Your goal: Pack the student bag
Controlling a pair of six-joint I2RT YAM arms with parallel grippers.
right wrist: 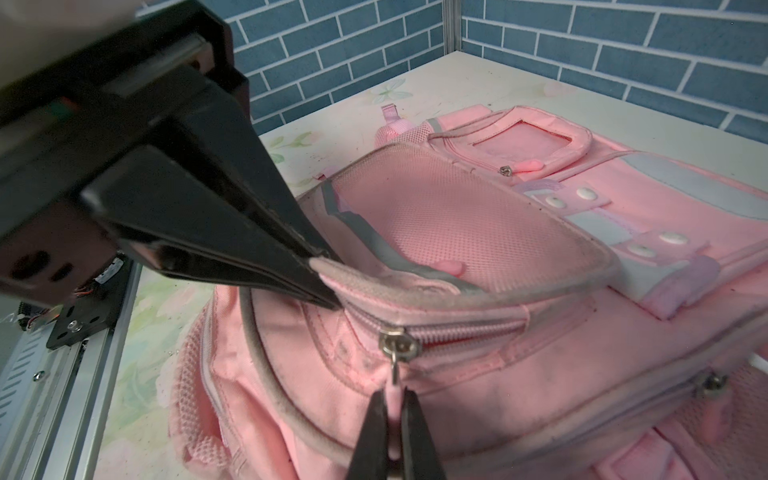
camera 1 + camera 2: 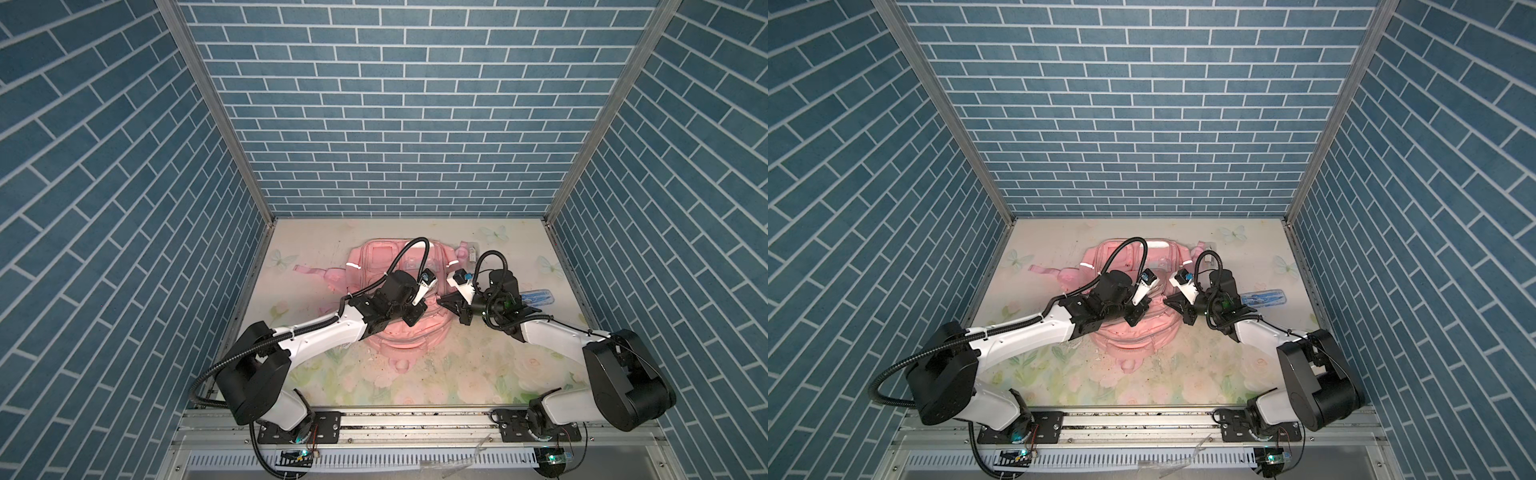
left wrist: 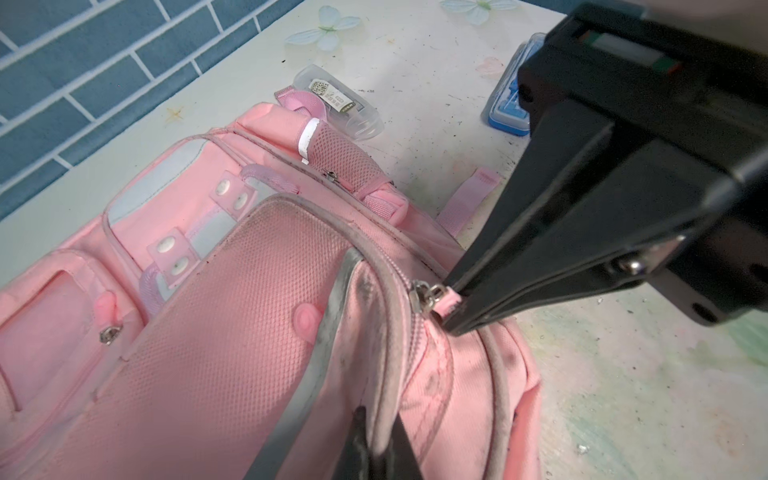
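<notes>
Midway across the worktop, the right tool pinched the student bag by its zipper pull, the left tool straddling its pocket rim, hold unclear.

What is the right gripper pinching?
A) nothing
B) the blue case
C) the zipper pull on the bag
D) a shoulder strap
C: in the right wrist view the right gripper is shut on the pink zipper pull hanging from a slider on the bag.

No text legible anywhere; printed label on clear plastic case too blurred to read.
</notes>
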